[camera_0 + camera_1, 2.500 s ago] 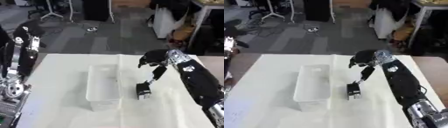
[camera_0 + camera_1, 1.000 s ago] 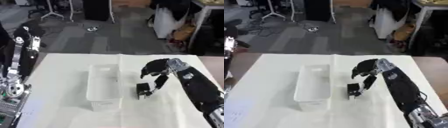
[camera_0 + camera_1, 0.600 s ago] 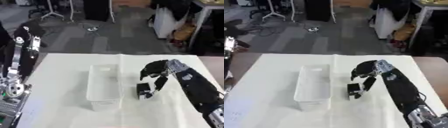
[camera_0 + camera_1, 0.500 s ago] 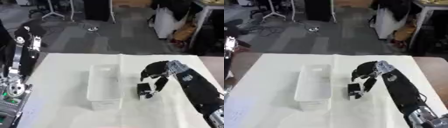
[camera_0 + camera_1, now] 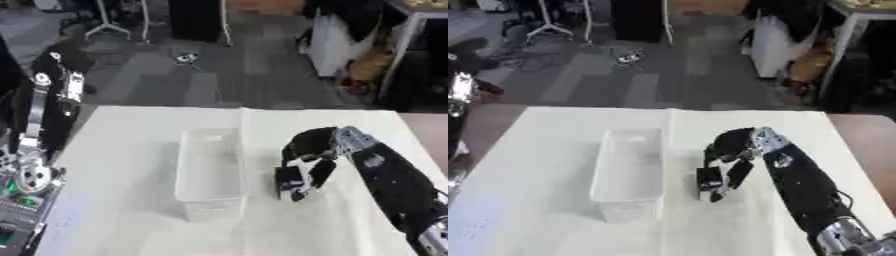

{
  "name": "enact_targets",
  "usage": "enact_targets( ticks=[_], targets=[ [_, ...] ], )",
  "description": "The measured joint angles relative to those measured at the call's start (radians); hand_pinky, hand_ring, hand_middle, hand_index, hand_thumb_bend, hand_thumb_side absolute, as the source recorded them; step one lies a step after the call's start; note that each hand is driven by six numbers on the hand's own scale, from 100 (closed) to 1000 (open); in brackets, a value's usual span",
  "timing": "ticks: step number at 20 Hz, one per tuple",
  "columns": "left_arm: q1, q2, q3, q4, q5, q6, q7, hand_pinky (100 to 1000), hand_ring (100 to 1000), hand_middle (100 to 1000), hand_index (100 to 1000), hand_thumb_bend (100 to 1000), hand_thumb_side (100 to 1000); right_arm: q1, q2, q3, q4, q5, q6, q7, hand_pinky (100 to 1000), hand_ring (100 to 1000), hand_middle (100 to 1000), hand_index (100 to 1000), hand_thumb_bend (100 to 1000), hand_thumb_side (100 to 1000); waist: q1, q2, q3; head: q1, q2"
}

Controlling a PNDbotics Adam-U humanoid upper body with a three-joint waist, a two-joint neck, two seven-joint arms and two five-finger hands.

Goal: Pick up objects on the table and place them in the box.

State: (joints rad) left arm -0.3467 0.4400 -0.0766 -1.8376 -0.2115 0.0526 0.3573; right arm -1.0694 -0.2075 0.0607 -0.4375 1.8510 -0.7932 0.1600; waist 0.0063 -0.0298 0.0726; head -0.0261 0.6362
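the right robot hand (image 5: 308,150) has dropped lower onto the dark block (image 5: 290,182), fingers curled round its top. block stands upright on the counter (image 5: 122,200), just right of the box (image 5: 208,172).

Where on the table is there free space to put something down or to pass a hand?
Free: the white table left of the clear box, the strip behind the box, and the near edge in front of it. Crowded: the gap right of the box, where the right hand reaches over the small dark object.
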Motion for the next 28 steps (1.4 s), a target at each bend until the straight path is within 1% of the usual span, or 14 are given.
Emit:
enact_targets(
  ticks=[11,12,13,14,18,21,22,24,28],
  targets=[
    [0.0,0.0,0.0,0.0,0.0,-0.001,-0.001,493,752,846,871,155,1000,0.016,0.0,0.002,0.004,0.029,0.046,-0.045,899,726,779,866,700,1000,0.0,0.001,0.0,0.0,0.0],
    [0.0,0.0,0.0,0.0,0.0,-0.001,-0.001,493,752,846,870,155,1000,0.016,0.0,0.002,0.004,0.032,0.05,-0.049,896,724,776,868,705,992,0.0,0.001,0.0,0.0,0.0],
    [0.0,0.0,0.0,0.0,0.0,-0.001,-0.001,493,752,846,871,155,1000,0.016,0.0,0.002,0.004,0.035,0.056,-0.053,894,721,774,870,710,956,0.0,0.001,0.0,0.0,0.0],
    [0.0,0.0,0.0,0.0,0.0,-0.001,-0.001,493,752,846,871,155,1000,0.016,0.0,0.002,0.004,0.038,0.063,-0.058,893,720,773,872,719,945,0.0,0.001,0.0,0.0,0.0],
    [0.0,0.0,0.0,0.0,0.0,-0.001,-0.001,493,752,846,871,155,1000,0.016,0.001,0.002,0.005,0.051,0.088,-0.084,885,710,766,868,716,926,0.0,0.001,0.0,0.0,0.0],
    [0.0,0.0,0.0,0.0,0.0,-0.001,-0.001,493,752,846,870,155,1000,0.016,0.003,0.005,0.008,0.062,0.105,-0.118,868,696,753,857,720,849,0.0,0.002,0.0,0.001,0.0],
    [0.0,0.0,0.0,0.0,0.0,-0.001,-0.001,492,752,846,870,155,1000,0.016,0.005,0.005,0.009,0.066,0.111,-0.13,867,694,751,854,723,839,0.0,0.002,0.0,0.001,0.0],
    [0.0,0.0,0.0,0.0,0.0,-0.001,-0.002,492,752,846,870,155,1000,0.016,0.009,0.005,0.012,0.076,0.122,-0.152,866,694,750,854,731,845,0.0,0.002,0.0,0.001,0.0],
    [0.0,0.0,0.0,0.0,0.0,-0.002,-0.002,492,752,846,870,155,1000,0.016,0.009,0.005,0.022,0.096,0.126,-0.179,867,696,752,854,720,886,0.0,0.003,0.0,0.001,0.0]
  ],
)
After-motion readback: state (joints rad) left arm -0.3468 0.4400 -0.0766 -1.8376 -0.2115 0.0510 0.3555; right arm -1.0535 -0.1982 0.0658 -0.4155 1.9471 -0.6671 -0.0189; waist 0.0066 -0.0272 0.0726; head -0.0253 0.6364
